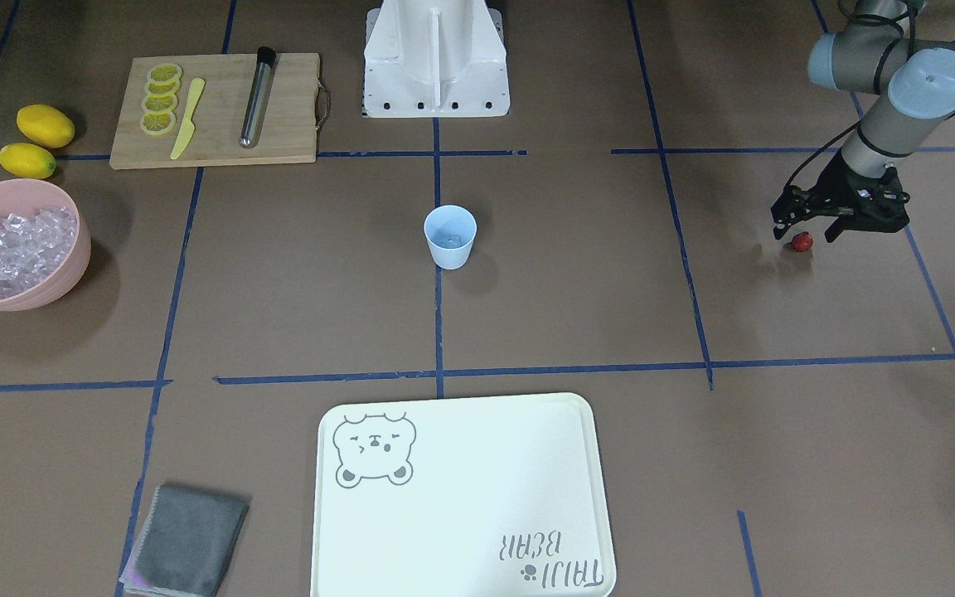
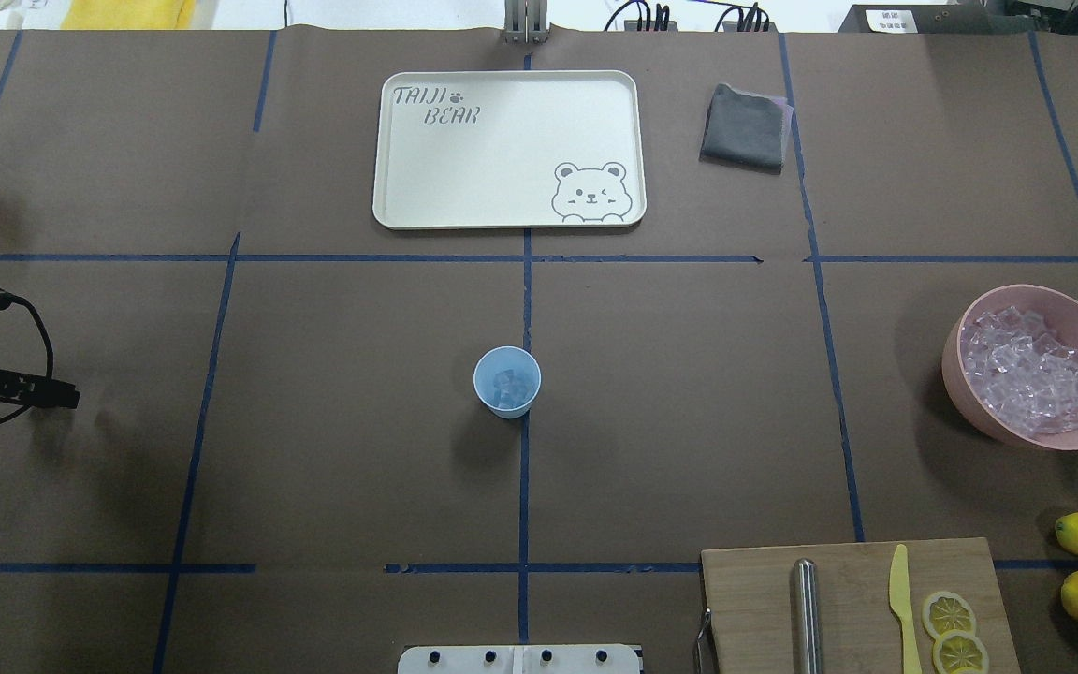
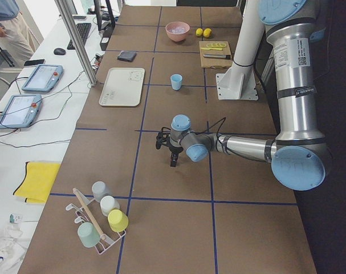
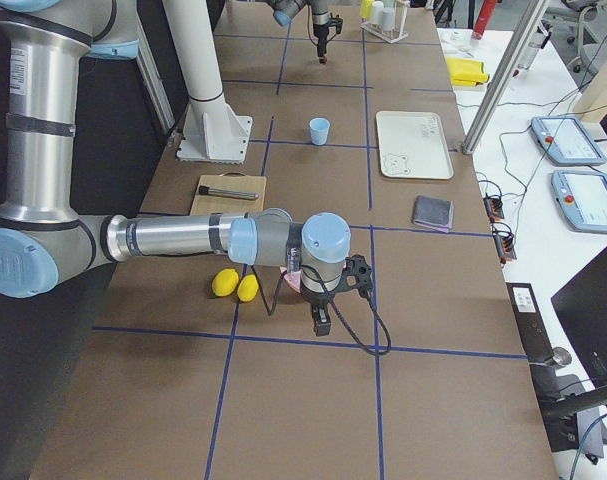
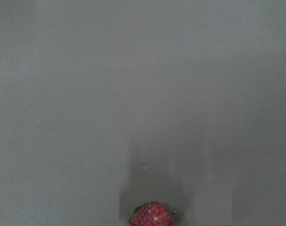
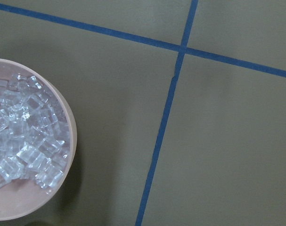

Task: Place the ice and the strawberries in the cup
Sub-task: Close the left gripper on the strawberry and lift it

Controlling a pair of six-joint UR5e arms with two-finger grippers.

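Note:
The pale blue cup (image 1: pixel 450 236) stands upright at the table's middle with a few ice cubes (image 2: pixel 507 386) in it. More ice (image 1: pixel 9 247) fills the pink bowl (image 1: pixel 71 274). One small red strawberry (image 1: pixel 802 241) lies on the table. My left gripper (image 1: pixel 805 235) is low over it, open, with a finger on each side of the berry. The left wrist view shows the berry (image 5: pixel 151 215) at its bottom edge. My right gripper (image 4: pixel 320 320) shows only in the exterior right view, beside the bowl; I cannot tell whether it is open. The right wrist view shows ice (image 6: pixel 25 146).
A wooden cutting board (image 1: pixel 287 124) holds lemon slices (image 1: pixel 161 99), a yellow knife (image 1: pixel 187 118) and a metal tube (image 1: pixel 256 98). Two lemons (image 1: pixel 36 139) lie next to the bowl. A white bear tray (image 1: pixel 461 497) and a grey cloth (image 1: pixel 187 541) lie on the operators' side.

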